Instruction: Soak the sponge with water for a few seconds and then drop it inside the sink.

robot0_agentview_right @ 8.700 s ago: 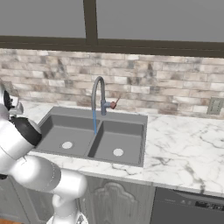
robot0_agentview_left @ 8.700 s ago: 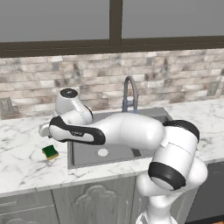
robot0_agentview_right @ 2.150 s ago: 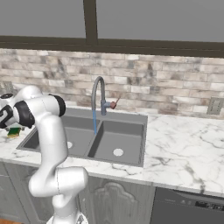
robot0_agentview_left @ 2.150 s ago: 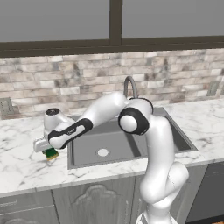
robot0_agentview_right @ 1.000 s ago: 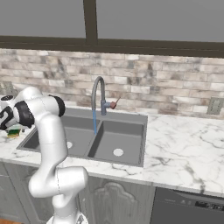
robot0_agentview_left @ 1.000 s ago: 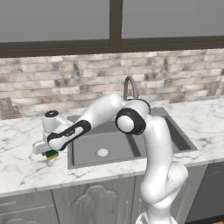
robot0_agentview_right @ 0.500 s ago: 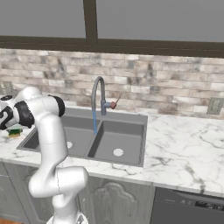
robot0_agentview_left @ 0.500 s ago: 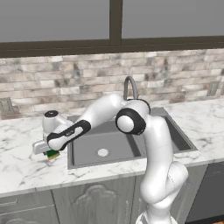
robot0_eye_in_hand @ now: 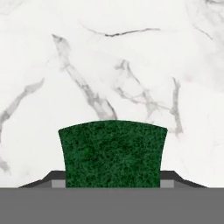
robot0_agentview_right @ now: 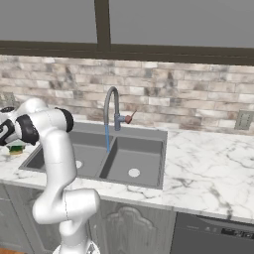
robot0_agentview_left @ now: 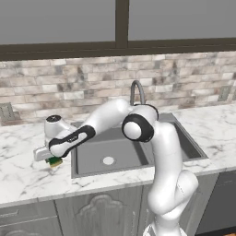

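Note:
The sponge (robot0_agentview_left: 55,161), dark green over yellow, lies on the white marble counter just left of the sink (robot0_agentview_left: 120,148). My gripper (robot0_agentview_left: 54,158) reaches down over it from the long white arm. In the hand view the sponge (robot0_eye_in_hand: 113,153) sits between the two dark fingertips (robot0_eye_in_hand: 56,177), which press against its sides, so the gripper (robot0_eye_in_hand: 113,180) is shut on it. In the right base view the sponge (robot0_agentview_right: 16,148) peeks out under the hand at the far left. A thin blue stream of water (robot0_agentview_right: 107,136) runs from the gooseneck faucet (robot0_agentview_right: 111,105) into the sink (robot0_agentview_right: 140,154).
The faucet (robot0_agentview_left: 137,90) stands behind the sink's far rim, with a small red handle (robot0_agentview_right: 129,118) at its base. A brick backsplash and a dark window close off the back. Marble counter (robot0_agentview_right: 208,171) stretches to the right of the sink.
Over the last two seconds the hand has sunk a little onto the sponge. Since one second ago the arm and the sponge stay almost still.

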Controlling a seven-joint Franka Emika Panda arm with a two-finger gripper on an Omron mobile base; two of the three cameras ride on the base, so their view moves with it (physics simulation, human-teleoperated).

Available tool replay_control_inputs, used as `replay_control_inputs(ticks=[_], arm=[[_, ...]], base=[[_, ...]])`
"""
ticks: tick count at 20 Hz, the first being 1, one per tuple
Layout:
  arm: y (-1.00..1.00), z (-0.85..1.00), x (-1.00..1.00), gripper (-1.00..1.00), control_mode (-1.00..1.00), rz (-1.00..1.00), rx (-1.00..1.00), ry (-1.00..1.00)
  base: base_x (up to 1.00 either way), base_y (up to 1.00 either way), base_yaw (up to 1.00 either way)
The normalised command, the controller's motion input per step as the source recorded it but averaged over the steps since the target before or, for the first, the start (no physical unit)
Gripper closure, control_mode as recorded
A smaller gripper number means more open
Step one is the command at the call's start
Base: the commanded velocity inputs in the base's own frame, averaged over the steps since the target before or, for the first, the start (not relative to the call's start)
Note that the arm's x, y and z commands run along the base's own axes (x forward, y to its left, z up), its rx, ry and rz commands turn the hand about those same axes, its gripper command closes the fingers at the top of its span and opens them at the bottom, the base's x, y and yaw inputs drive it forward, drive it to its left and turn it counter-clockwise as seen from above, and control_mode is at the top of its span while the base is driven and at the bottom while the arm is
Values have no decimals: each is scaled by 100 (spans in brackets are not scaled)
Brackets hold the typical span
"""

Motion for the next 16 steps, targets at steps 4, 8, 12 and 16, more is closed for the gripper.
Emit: replay_control_inputs(ticks=[4, 8, 12, 16], arm=[[-2, 67, 22, 100, -100, -1, 2, 8], [-8, 60, 15, 100, -100, -1, 5, 7], [-27, 49, 3, 100, -100, 0, 7, 2], [-35, 42, -3, 100, -100, 0, 6, 0]], base=[[0, 0, 0], [0, 0, 0], [0, 0, 0], [0, 0, 0]])
